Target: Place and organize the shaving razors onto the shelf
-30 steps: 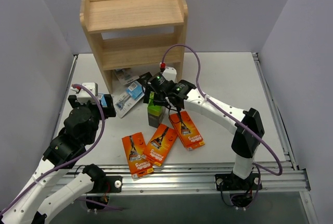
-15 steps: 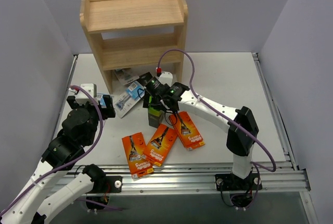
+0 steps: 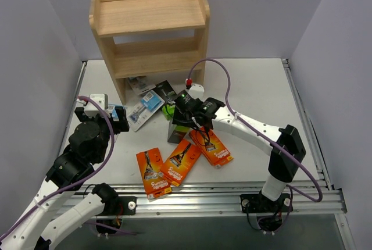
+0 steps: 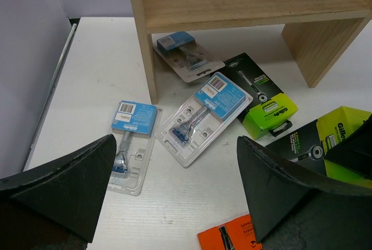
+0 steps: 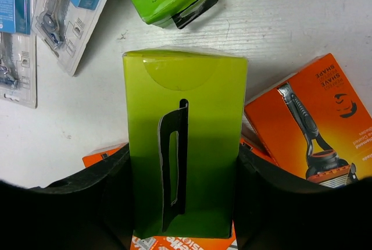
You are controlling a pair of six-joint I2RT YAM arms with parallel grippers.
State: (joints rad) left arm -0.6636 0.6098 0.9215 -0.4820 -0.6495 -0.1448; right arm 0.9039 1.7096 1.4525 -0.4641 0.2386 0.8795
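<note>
A black-and-lime-green razor box (image 5: 183, 145) stands upright on the table among the orange packs. My right gripper (image 5: 183, 203) is shut on it, a finger pressed against each side; the top view shows that gripper (image 3: 182, 121) over the box (image 3: 176, 132). A second green box (image 3: 167, 110) lies flat in front of the shelf (image 3: 145, 17). Three orange boxes (image 3: 181, 160) lie near the front. Clear blister packs (image 4: 200, 116) lie by the shelf's foot, one (image 4: 183, 58) partly under the bottom tier. My left gripper (image 4: 174, 168) hovers open above bare table near them, holding nothing.
The wooden shelf stands at the back left with bare tiers. Grey walls close in on the left and right. A metal rail (image 3: 232, 195) runs along the near table edge. The right arm's purple cable (image 3: 232, 87) loops over the table's middle.
My right gripper has shifted slightly right and toward me and its fingers have closed onto the upright green box. The left arm has stayed still.
</note>
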